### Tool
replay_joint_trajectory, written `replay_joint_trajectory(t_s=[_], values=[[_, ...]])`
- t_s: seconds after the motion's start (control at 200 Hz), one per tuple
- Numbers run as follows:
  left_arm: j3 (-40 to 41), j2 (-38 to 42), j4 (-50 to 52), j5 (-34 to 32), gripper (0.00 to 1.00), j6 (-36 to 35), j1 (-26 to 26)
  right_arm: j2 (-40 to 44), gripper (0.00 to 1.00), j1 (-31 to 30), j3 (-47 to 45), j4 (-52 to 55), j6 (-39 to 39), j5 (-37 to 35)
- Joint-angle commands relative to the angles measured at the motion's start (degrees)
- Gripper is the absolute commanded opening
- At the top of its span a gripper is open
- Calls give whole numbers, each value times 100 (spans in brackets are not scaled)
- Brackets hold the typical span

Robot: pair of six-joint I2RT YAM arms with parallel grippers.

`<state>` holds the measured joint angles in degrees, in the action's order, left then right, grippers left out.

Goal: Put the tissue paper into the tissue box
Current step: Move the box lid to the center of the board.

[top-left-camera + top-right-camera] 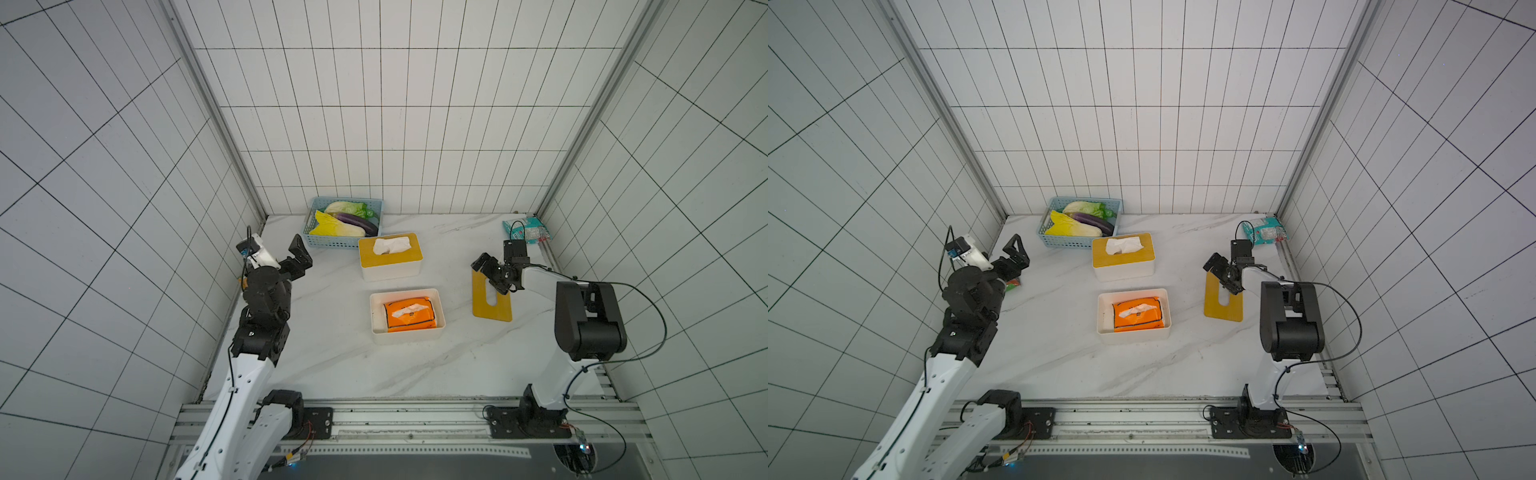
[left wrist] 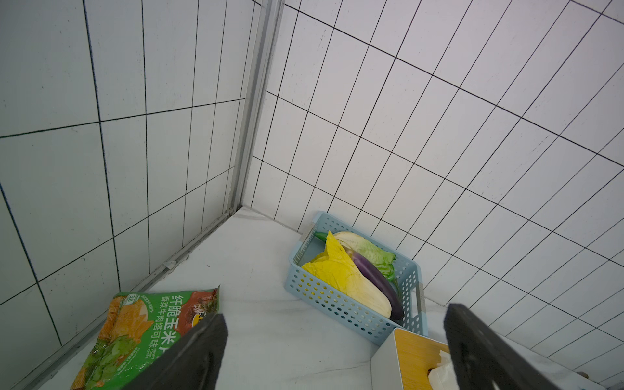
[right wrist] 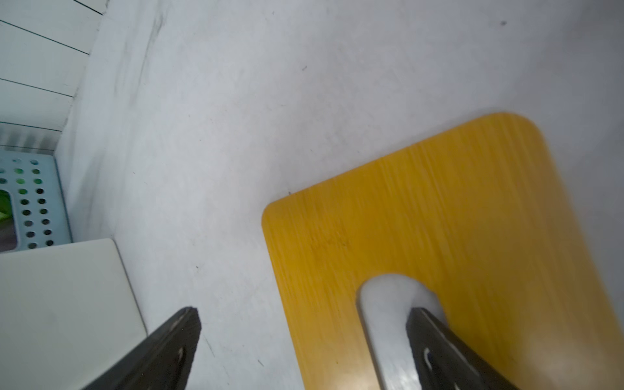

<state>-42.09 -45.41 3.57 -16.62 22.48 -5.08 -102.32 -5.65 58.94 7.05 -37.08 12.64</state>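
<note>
A white marble bench (image 1: 332, 365) fills the tiled cell, its near half bare up to the metal rail (image 1: 395, 415) and a clear lane running down its left side. At the far edge a blue perforated basket (image 1: 328, 242) holds two cabbages and a purple aubergine (image 1: 358, 222). Mid-bench stands the open tissue box (image 1: 409, 336), the orange pack of tissue paper (image 1: 409, 316) lying flat inside it. Just beyond it, beside the basket, a lidded tissue box (image 1: 390, 271) shows a white sheet (image 1: 390, 245) poking through its yellow top. A loose yellow lid (image 1: 492, 309) lies flat to the right, well clear of both boxes. A green snack bag (image 2: 145, 331) lies against the left wall; a teal packet (image 1: 528, 230) sits in the far right corner. The left fingers (image 1: 300, 248) hang spread wide and empty above the left edge; the right fingers (image 3: 158, 354), equally wide, straddle the lid's left strip, gripping nothing
</note>
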Motion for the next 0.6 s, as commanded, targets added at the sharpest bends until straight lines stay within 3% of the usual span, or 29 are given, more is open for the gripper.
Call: replay_joint_trajectory(t_s=[0.0,0.245,0.385,0.6], values=[[58,10,-155,54,99,-42,34,283,99,-65,28,1319,768,-706],[56,14,-155,98,99,-24,34,483,99,-442,100,2023,1189,-944],[53,14,-146,89,98,-24,34,508,99,-806,183,2301,1315,-1431],[51,15,-146,97,98,-7,36,310,98,-850,336,2458,1300,-1537]])
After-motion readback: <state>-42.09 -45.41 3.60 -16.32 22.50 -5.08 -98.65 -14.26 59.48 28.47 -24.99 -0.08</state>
